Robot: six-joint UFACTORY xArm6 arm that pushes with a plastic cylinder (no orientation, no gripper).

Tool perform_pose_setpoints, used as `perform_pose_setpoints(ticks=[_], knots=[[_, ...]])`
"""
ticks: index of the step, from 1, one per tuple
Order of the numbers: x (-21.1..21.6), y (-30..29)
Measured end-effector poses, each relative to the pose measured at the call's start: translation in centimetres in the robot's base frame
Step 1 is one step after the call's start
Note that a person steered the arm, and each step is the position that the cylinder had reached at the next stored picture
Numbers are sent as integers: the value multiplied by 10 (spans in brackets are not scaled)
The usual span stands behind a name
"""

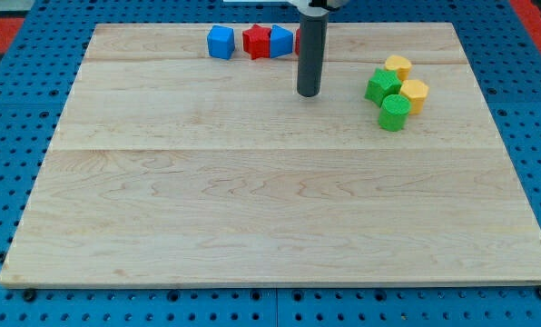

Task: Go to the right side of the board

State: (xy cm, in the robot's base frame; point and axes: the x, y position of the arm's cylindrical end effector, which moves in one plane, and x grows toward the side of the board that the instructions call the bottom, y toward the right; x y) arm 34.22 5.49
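Observation:
My tip (308, 93) rests on the wooden board (270, 200) near the view's top, a little right of centre. To its right lies a cluster: a green star block (381, 85), a green round block (395, 113), a yellow block (398, 66) and a second yellow block (415, 94). To the tip's upper left stand a blue cube (221, 42), a red star block (256, 41) and a second blue block (280, 40) in a row. A sliver of red block (298, 40) shows beside the rod, mostly hidden by it. The tip touches no block.
The board lies on a blue perforated table (7, 136). Red areas (538, 18) show at the view's top corners.

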Motion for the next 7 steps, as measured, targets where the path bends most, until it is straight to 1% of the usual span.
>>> perform_pose_setpoints(ticks=[2, 3, 4, 5, 6, 7], knots=[[8, 33], [39, 66], [85, 78], [102, 85], [106, 148], [106, 180]])
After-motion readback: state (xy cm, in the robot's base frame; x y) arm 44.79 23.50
